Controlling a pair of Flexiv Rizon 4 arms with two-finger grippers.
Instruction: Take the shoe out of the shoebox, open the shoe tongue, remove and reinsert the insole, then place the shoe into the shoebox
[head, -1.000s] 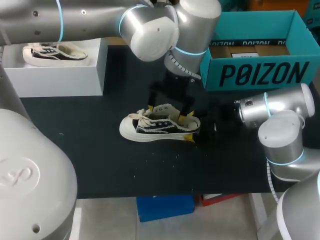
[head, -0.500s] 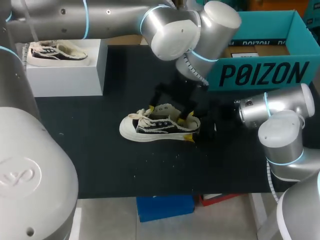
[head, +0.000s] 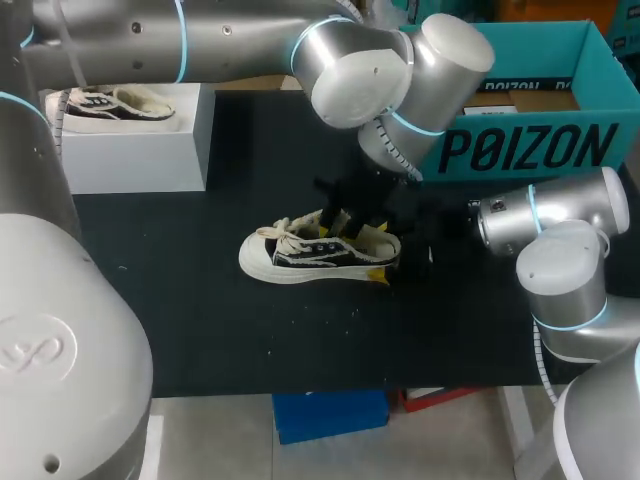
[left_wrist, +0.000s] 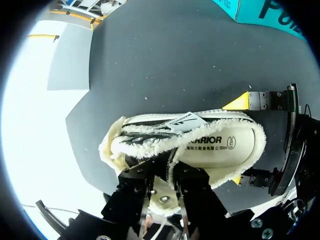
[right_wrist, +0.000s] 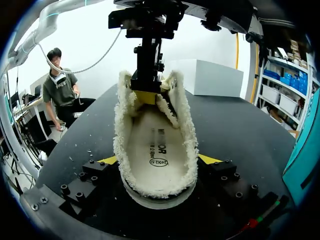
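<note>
Black tabletop (head: 200, 320) seen from above: a white rectangular box (head: 130, 150) carrying a second sneaker (head: 105, 103) stands well to the left, and the teal cardboard shoebox (head: 520, 150) is at the far right. Between them the black canvas sneaker with cream fleece lining (head: 315, 255) rests on its sole. Left wrist view: the left gripper (left_wrist: 167, 182) pinches the fleecy tongue (left_wrist: 169, 157). Right wrist view: the right gripper (right_wrist: 157, 160) clamps the heel from both sides.

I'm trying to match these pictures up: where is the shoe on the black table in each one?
Head view: shoe at the middle of the table.
Left wrist view: shoe just under the left pincer.
Right wrist view: shoe, heel held in the right pincer.
Shared landmark: the teal shoebox.
</note>
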